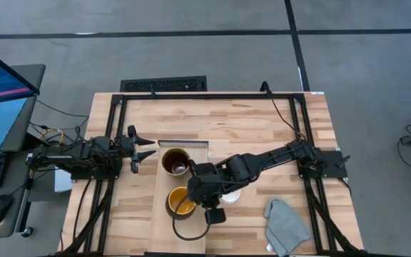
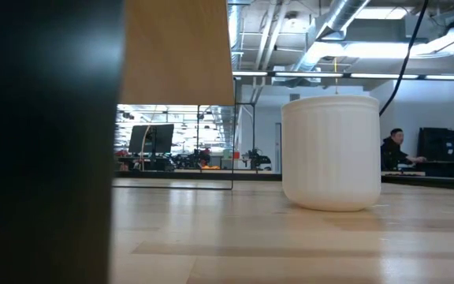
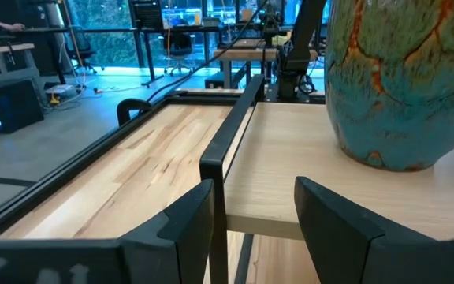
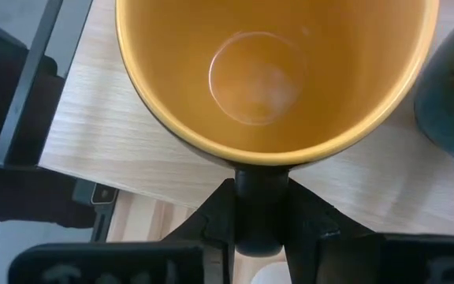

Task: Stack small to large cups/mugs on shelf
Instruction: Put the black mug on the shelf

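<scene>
On the pale shelf (image 1: 191, 239) stand two mugs. The large one (image 1: 175, 161), blue-green outside (image 3: 400, 79), stands on its base at the far end. The medium dark mug with the yellow inside (image 1: 180, 202) is nearer the table's front edge, upright, and my right gripper (image 4: 260, 193) is shut on it. The small white mug (image 2: 333, 150) stands on the tabletop right of the shelf, partly under the right arm (image 1: 231, 194). My left gripper (image 1: 145, 151) waits open and level at the shelf's left edge (image 3: 235, 170). My right gripper pinches the medium mug's dark handle (image 4: 258, 183) between its two fingers (image 4: 215, 211). The fingers come slanting down from the table's right side. The mug is upright, mouth up, over the shelf; its base is hidden, so I cannot tell whether it stands on the shelf.
A crumpled grey cloth (image 1: 285, 225) lies on the table at the near right. A black frame (image 1: 113, 143) runs around the tabletop. In the low view the shelf (image 2: 176, 51) is raised above the table on a dark leg (image 2: 46, 142). A person sits far behind.
</scene>
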Robot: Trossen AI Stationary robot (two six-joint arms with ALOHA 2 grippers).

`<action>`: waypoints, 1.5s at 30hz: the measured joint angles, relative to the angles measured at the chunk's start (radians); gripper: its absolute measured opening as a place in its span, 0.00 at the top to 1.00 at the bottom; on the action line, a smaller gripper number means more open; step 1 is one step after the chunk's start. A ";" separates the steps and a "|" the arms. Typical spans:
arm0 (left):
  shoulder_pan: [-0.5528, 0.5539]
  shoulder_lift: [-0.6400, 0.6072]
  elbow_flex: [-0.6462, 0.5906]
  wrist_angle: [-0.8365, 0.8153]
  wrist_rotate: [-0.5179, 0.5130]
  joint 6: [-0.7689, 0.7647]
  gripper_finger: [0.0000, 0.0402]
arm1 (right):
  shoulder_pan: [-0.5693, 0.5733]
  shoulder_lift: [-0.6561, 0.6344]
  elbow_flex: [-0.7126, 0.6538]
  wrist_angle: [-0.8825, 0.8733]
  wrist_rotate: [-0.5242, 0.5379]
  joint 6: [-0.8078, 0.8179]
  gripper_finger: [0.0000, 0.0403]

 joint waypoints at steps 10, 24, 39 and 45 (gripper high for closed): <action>0.000 0.000 0.000 0.000 0.000 -0.022 0.58 | 0.000 0.000 -0.002 0.003 -0.001 0.009 0.79; 0.000 0.000 0.000 0.000 0.000 -0.022 0.58 | 0.000 0.000 -0.001 0.010 0.000 0.009 0.72; 0.000 0.000 0.000 0.000 0.000 -0.022 0.58 | -0.007 -0.002 -0.013 0.046 -0.003 0.034 0.72; 0.000 0.000 0.000 0.000 0.000 -0.022 0.58 | -0.007 -0.002 -0.019 0.055 -0.002 0.044 0.72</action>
